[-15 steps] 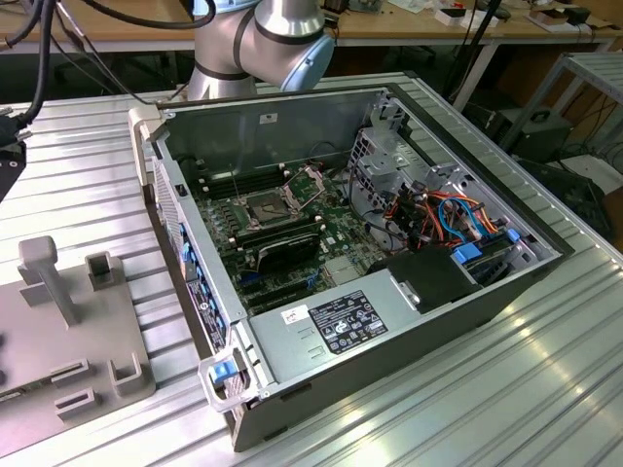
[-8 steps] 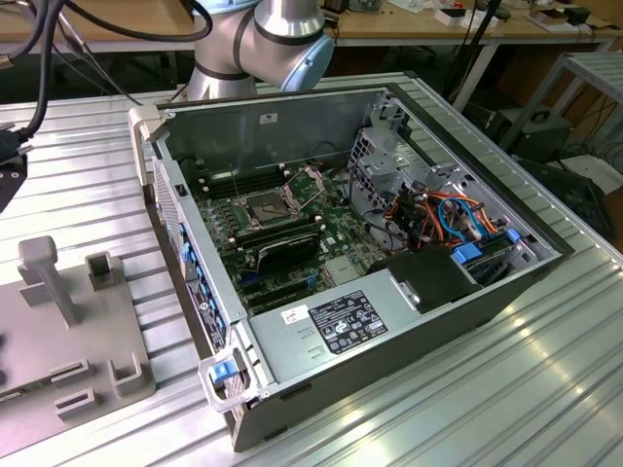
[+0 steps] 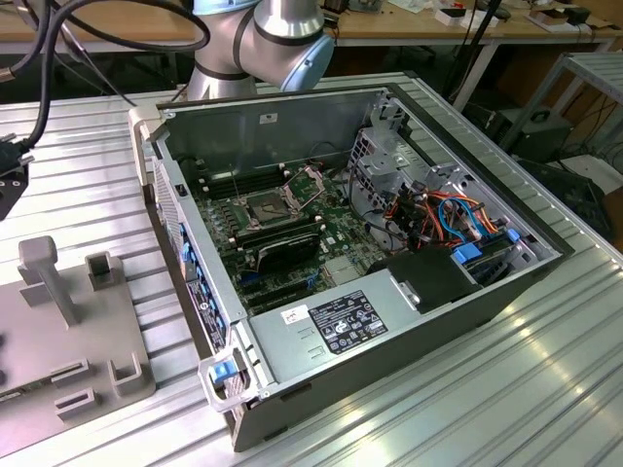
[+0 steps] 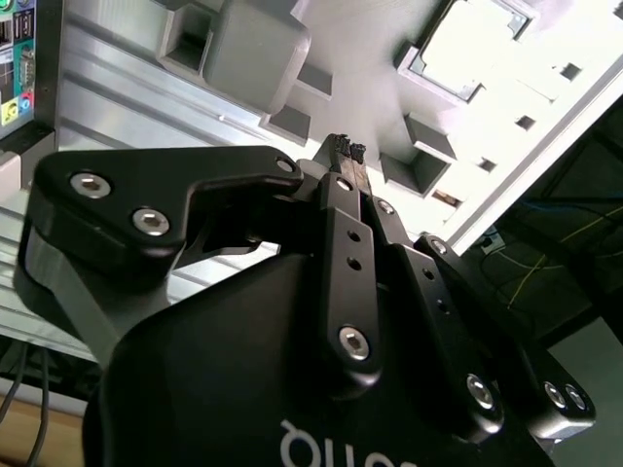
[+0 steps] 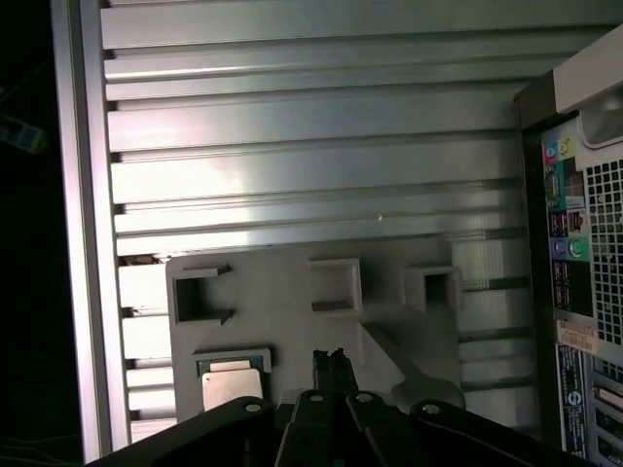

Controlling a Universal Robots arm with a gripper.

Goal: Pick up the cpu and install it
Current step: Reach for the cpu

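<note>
Two black fingertips (image 5: 321, 365) of the gripper (image 5: 331, 362) press together, so the jaws are closed and hold nothing, poised over the grey fixture plate (image 5: 292, 321). The cpu (image 5: 234, 387) lies flat in a square pocket of that plate, just beside the tips and untouched. At the exterior view's centre, an open computer case (image 3: 292, 117) rests on the ribbed worktop (image 3: 506, 389), its motherboard socket (image 3: 261, 207) exposed.
</note>
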